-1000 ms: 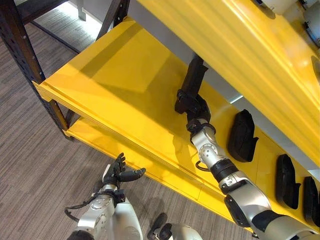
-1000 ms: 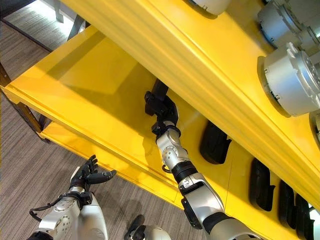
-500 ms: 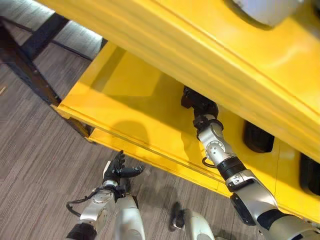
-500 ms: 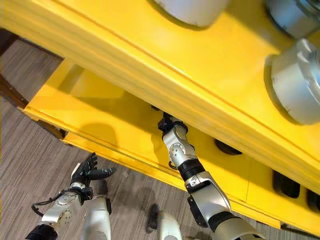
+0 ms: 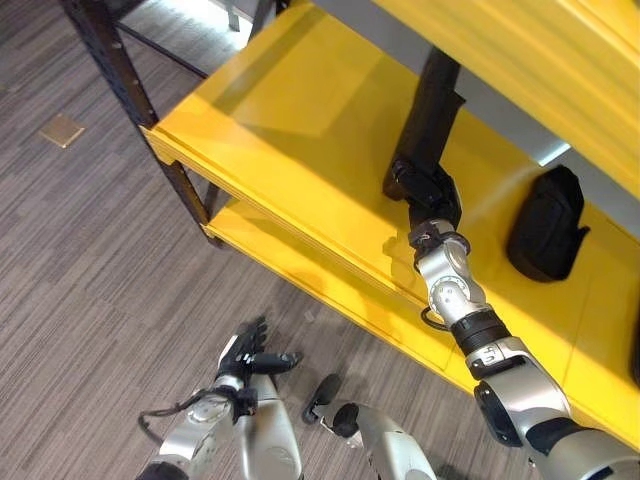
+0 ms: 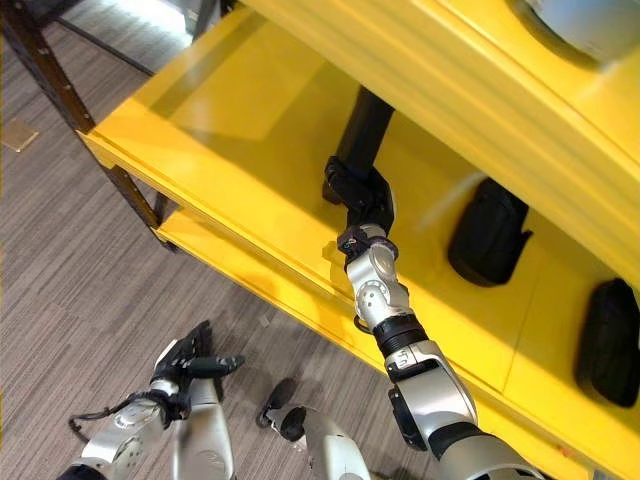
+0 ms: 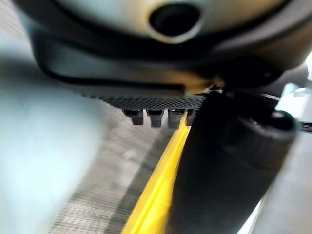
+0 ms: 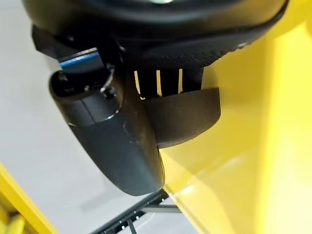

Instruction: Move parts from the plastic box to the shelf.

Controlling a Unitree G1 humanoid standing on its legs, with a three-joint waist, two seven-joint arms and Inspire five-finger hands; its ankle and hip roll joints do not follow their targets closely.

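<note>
A long black part [image 5: 432,105] is held tilted over the yellow shelf [image 5: 280,130], well back under the upper shelf. My right hand [image 5: 425,188] is shut on its lower end. In the right wrist view the fingers [image 8: 156,80] curl round the black part [image 8: 122,141], with yellow shelf beside it. My left hand [image 5: 248,358] hangs low over the carpet in front of the shelf, open, its fingers [image 7: 151,116] straight and holding nothing.
Two more black parts [image 6: 488,232] [image 6: 610,340] lie on the same shelf to the right. The upper yellow shelf [image 6: 480,90] overhangs, with a grey round part [image 6: 590,15] on it. A black shelf post [image 5: 120,80] stands at the left corner. A small brass floor plate [image 5: 62,130] is set in the carpet.
The whole picture has shifted, so the camera moved. My right hand is still on the black part and has moved it a short way. The left hand stays open and low.
</note>
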